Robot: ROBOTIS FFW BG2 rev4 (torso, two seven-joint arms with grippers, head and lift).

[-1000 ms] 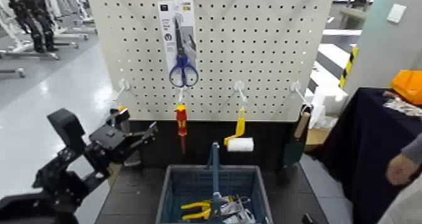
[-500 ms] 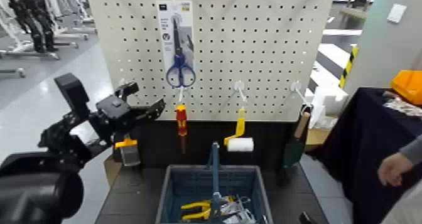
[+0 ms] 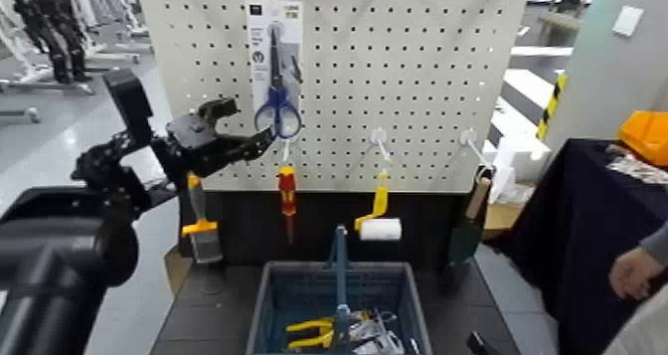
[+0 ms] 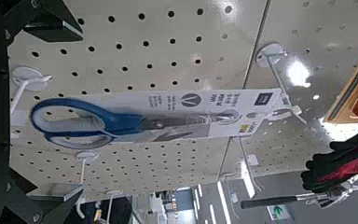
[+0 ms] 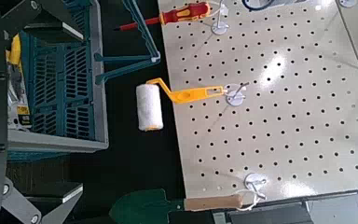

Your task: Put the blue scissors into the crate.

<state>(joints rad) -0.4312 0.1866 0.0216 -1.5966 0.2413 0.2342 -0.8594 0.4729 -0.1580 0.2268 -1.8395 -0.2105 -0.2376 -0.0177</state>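
Note:
The blue scissors point(image 3: 275, 92), blue loop handles down on a tall white card, hang from a hook high on the white pegboard point(image 3: 417, 81). My left gripper point(image 3: 245, 123) is raised to the card's lower left edge, level with the handles, and is open. In the left wrist view the blue scissors point(image 4: 121, 121) lie straight ahead between the dark fingers point(image 4: 39, 19), untouched. The grey-blue crate point(image 3: 298, 284) with its upright handle stands below the board. The right gripper point(image 5: 47, 98) hangs open, low beside the crate point(image 5: 61, 84), and holds nothing.
Under the scissors hang a red-and-yellow screwdriver point(image 3: 286, 195), a yellow paint roller point(image 3: 379, 223), a yellow-banded brush point(image 3: 200, 232) and a wooden-handled trowel point(image 3: 471, 220). Yellow pliers point(image 3: 310, 331) lie in the crate. A person's hand point(image 3: 636, 271) is by the dark-draped table point(image 3: 567, 240) on the right.
My left arm has risen and swung right, from beside the crate's far left corner up to the scissors card. Its gripper has stayed open. The person's hand shifted slightly.

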